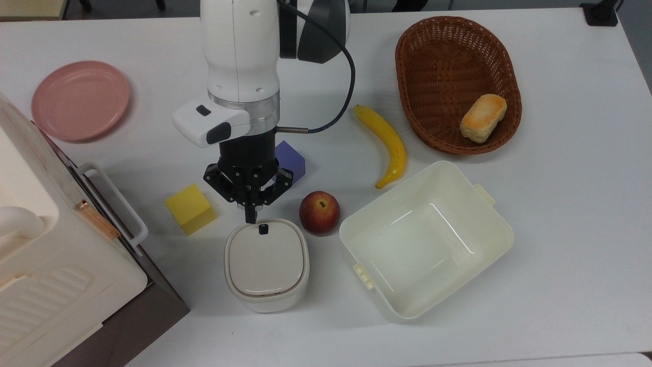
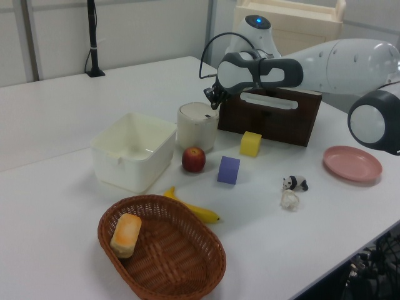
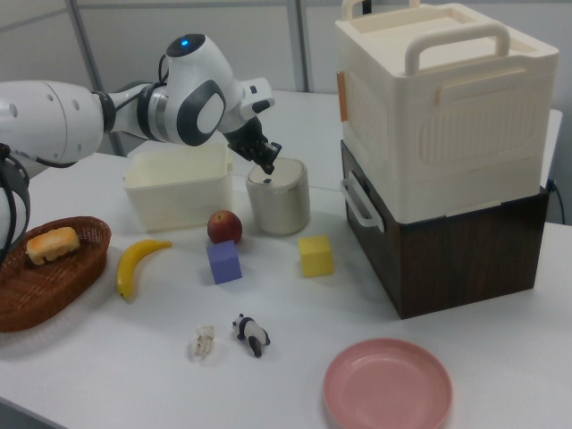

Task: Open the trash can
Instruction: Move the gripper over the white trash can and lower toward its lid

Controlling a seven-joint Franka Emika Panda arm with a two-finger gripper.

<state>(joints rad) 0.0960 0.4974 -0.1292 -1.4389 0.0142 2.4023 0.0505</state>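
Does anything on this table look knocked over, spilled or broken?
Nothing stands out. The trash can stands upright with its lid shut, the apple, banana and blocks lie apart on the table, and the gripper hovers by the lid's dark button.

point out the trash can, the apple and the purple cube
trash can (image 1: 266, 261), top view, middle of its flat lid
apple (image 1: 319, 212), top view, its red top beside the stem
purple cube (image 3: 223, 261), right view, its front face
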